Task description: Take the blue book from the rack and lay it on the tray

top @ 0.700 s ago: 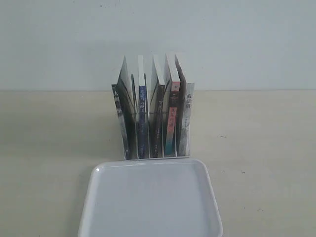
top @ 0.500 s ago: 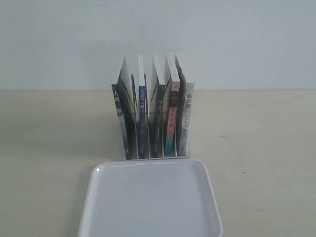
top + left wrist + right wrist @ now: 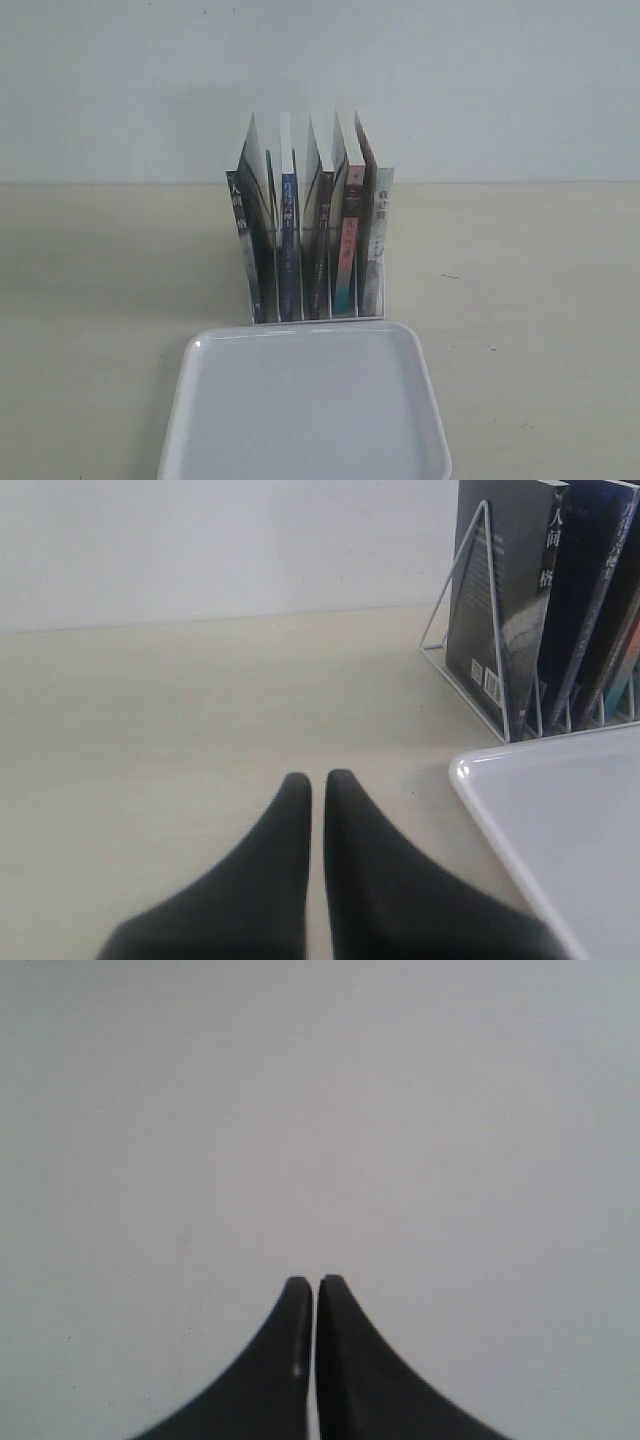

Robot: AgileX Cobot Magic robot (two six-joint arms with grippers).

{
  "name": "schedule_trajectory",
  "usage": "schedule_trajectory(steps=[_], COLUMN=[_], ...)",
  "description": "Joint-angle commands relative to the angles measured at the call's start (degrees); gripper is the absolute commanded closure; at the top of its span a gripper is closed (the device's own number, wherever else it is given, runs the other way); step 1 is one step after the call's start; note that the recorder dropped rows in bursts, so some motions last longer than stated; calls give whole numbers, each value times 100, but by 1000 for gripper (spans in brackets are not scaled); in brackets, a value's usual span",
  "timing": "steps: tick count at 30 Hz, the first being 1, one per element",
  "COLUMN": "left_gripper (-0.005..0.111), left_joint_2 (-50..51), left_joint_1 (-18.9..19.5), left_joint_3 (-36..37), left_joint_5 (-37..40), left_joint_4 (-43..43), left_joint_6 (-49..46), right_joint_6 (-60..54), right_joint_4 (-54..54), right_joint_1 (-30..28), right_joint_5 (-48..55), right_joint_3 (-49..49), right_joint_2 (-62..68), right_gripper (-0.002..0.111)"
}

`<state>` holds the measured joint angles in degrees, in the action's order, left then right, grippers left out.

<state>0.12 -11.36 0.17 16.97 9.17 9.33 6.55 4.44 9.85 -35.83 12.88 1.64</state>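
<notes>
A plain, pale grey-white wall (image 3: 500,80) fills the view toward 12 o'clock. Toward 6 o'clock lies a cream, faintly grained tabletop (image 3: 100,300), softly and evenly lit, with a small dark mark (image 3: 449,276) near 3 o'clock.

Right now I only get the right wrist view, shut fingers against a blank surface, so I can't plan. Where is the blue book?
Observer: The blue book stands upright in the rack, second from left in the exterior view.
Operator: And the tray?
Observer: The tray lies just in front of the rack, nothing on it.
Operator: Is the left gripper close?
Observer: The left gripper is shut over bare table, beside the tray's corner.
</notes>
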Motion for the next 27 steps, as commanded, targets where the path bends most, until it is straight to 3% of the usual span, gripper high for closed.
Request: schedule_trajectory(steps=[1, 4, 6, 9, 12, 15, 20, 23, 27], left_gripper=[103, 103, 103, 103, 103, 103, 103, 103, 103], left_joint_2=[-12, -12, -12, -12, -12, -12, -12, -12, -12], left_joint_1=[18, 18, 18, 18, 18, 18, 18, 18, 18], left_joint_3=[-17, -17, -17, -17, -17, -17, -17, -17, -17], left_joint_5=[-17, -17, -17, -17, -17, -17, -17, -17, -17], left_joint_4=[-16, -16, -16, -16, -16, -16, -16, -16, -16], left_joint_6=[-23, -23, -23, -23, -23, -23, -23, -23, -23], right_joint_6=[30, -84, 119, 241, -779, -1168, -2840, -2828, -2107], right_joint_4=[-674, -775, -58, 949, 1085, 1282, 2901, 2916, 2189], right_joint_1=[-2, 5, 5, 5, 5, 5, 20, 253, 1197], right_joint_5=[3391, 6159, 7349, 7734, 8432, 8697, 8357, 8176, 7992], right_joint_3=[1920, 2864, 3174, 3173, 3173, 3173, 3335, 3987, 5345], right_joint_2=[1201, 2351, 3297, 3859, 4496, 5026, 5871, 6271, 7342], right_gripper=[107, 107, 107, 107, 107, 107, 107, 107, 107])
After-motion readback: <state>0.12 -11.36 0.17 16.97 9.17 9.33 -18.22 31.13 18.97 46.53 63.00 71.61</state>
